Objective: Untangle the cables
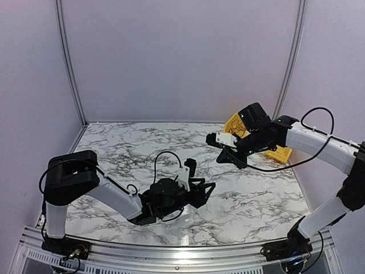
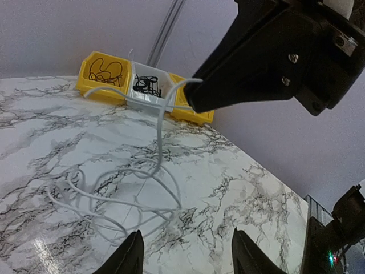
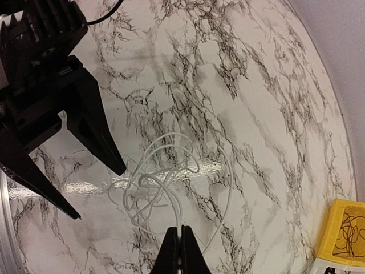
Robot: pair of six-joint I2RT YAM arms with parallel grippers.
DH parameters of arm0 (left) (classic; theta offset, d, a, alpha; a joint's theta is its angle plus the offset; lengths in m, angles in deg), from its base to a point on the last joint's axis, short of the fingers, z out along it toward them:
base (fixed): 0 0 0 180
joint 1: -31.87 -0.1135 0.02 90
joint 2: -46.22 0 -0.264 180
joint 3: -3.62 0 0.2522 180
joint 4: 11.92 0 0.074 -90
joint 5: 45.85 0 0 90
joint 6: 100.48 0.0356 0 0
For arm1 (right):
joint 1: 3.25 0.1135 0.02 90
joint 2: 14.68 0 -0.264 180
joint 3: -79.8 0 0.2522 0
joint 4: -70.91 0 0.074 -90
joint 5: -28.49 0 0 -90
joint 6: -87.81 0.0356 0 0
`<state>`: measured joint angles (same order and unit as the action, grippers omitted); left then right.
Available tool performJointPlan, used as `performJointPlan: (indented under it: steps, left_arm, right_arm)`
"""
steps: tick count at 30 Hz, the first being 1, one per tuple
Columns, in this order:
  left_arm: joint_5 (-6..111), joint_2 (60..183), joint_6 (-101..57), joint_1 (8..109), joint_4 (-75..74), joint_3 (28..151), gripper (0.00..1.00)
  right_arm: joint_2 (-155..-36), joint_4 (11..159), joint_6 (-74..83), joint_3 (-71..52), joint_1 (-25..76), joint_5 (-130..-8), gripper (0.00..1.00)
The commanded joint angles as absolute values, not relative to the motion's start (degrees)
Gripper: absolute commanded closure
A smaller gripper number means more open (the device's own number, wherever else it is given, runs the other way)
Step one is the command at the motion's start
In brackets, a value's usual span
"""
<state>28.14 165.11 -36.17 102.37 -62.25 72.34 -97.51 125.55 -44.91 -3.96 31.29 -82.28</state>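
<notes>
The worktop (image 1: 114, 148) carries yellow bins (image 2: 105, 74) at its far right corner. The right gripper (image 3: 181, 229) is pinched tight on one white strand (image 2: 158, 123), held raised above the tangle (image 3: 165, 182) mid-worktop. The left gripper (image 2: 187, 233) is half open beside it. The step looks like drawing a strand free, and next the left should probably pin the loops.

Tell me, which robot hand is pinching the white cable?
The right hand: it is shut on a strand of the white cable that rises from the table. The left hand is open near the loops and holds nothing.
</notes>
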Motion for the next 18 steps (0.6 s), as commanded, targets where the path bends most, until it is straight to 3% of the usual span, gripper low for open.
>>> performJointPlan:
  steps: [1, 4, 7, 13, 18]
  left_arm:
    - [20.51, 165.19, -33.82, 102.27, -66.84, 75.05, 0.45]
    - [16.19, 167.73, -32.88, 101.70, -66.70, 78.37, 0.48]
    - [19.09, 171.63, -33.24, 100.37, -66.65, 82.45, 0.52]
    - [24.19, 176.75, -34.51, 98.81, -66.50, 87.44, 0.73]
    - [26.22, 180.31, -37.47, 98.15, -65.30, 88.61, 0.77]
  right_arm:
    - [-96.24, 129.15, -40.75, -7.80, 31.60, -86.71, 1.00]
    - [-95.65, 131.06, -40.44, -9.39, 31.62, -90.55, 1.00]
    - [-94.90, 132.68, -39.89, -10.96, 31.58, -94.41, 1.00]
    - [-94.73, 136.53, -40.71, -14.92, 31.56, -99.56, 1.00]
    - [-93.97, 139.35, -40.98, -24.99, 30.70, -105.35, 1.00]
